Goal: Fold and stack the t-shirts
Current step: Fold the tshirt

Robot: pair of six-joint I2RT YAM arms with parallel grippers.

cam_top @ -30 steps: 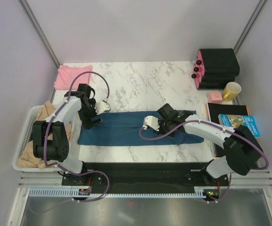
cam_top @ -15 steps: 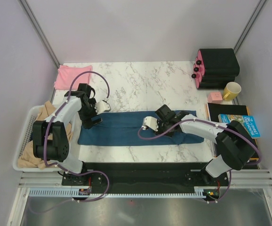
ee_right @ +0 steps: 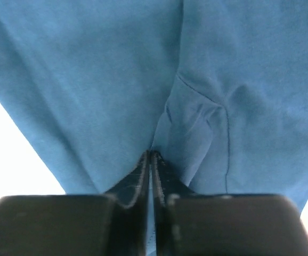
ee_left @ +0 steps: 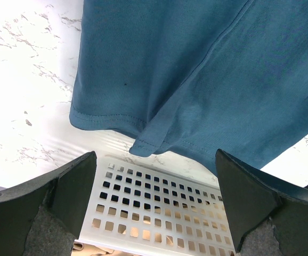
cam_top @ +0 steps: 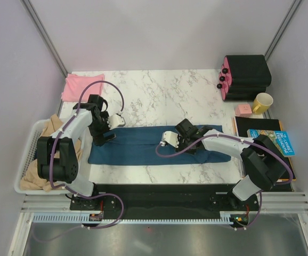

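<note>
The dark teal-blue t-shirt (cam_top: 138, 145) lies as a long folded strip across the marble table in front of both arms. The pale pink t-shirt (cam_top: 78, 86) lies folded at the far left corner. My right gripper (cam_top: 187, 140) is down on the strip's right half. In the right wrist view its jaws (ee_right: 152, 154) pinch a raised fold of the teal cloth (ee_right: 90, 80). My left gripper (cam_top: 103, 140) hovers open over the strip's left end. In its wrist view, the left gripper (ee_left: 154, 208) frames the shirt's hemmed corner (ee_left: 196, 69), holding nothing.
A white perforated basket (cam_top: 29, 160) with beige clothes (cam_top: 47, 130) stands at the left edge, its rim (ee_left: 116, 213) under the left gripper. At the right are a black case (cam_top: 247, 77), a yellow mug (cam_top: 262, 102), a pink block (cam_top: 243, 110) and a blue book (cam_top: 274, 143).
My right gripper has closed its jaws onto the teal cloth, and its arm has drawn slightly leftward. The left arm has stayed put and open.
</note>
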